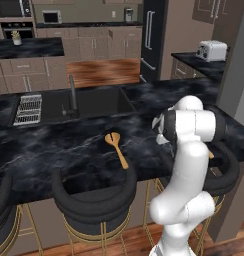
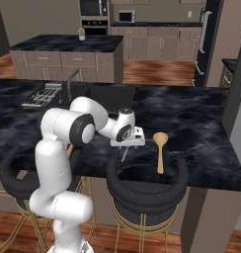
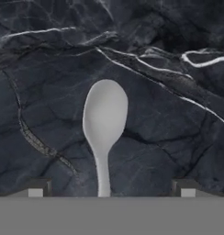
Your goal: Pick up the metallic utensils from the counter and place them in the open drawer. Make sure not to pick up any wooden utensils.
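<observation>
A small silver-grey spoon (image 3: 104, 117) lies on the black marble counter (image 3: 45, 114), its round head pointing away from the hand. My gripper (image 3: 111, 189) hangs just above it, open, with one fingertip on each side of the thin handle and nothing held. From the right base view, the gripper (image 2: 128, 144) hovers over the counter's near edge, and the silver utensil (image 2: 123, 155) shows as a thin grey sliver below it. A wooden spoon (image 2: 160, 148) lies just to the right. A second wooden spoon (image 1: 116, 148) lies to the left on the counter (image 1: 69, 150). The open drawer is out of view.
Black round stools (image 1: 94, 196) stand under the counter's near edge. A sink (image 1: 96, 102) with a dark faucet (image 1: 72, 95) and a dish rack (image 1: 29, 109) are at the far side. A toaster (image 1: 212, 50) sits on the back right counter.
</observation>
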You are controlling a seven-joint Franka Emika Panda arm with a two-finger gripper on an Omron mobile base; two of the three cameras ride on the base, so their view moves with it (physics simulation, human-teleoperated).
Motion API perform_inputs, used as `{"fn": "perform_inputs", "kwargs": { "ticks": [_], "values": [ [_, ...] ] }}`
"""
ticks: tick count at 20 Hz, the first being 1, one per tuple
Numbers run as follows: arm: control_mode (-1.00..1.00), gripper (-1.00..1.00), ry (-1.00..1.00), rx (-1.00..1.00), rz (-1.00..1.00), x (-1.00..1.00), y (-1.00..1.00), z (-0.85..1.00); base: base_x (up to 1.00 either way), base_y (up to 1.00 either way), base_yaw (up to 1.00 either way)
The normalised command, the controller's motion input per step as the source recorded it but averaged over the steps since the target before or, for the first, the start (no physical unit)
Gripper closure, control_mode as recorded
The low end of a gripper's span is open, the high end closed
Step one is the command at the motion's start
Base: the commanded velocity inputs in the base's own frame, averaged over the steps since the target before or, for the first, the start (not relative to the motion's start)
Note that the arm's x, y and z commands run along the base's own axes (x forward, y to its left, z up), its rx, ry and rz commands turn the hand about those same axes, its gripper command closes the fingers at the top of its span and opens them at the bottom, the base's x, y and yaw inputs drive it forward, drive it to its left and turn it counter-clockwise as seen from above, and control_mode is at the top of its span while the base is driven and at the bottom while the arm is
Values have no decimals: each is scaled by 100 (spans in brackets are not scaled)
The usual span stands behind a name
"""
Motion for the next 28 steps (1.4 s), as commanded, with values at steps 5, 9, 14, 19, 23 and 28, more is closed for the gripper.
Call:
{"fn": "perform_inputs", "kwargs": {
  "ticks": [5,9,14,19,23,28],
  "values": [
    [-100,-100,4,0,0,18,-1,-37,0,0,0],
    [-100,-100,7,0,0,6,-3,-46,0,0,0],
    [-100,-100,3,0,0,1,-6,-47,0,0,0],
    [-100,100,0,0,0,0,-3,-55,0,0,0],
    [-100,100,0,0,0,0,-17,-59,0,0,0],
    [-100,100,0,0,0,0,-8,-62,0,0,0]
  ]
}}
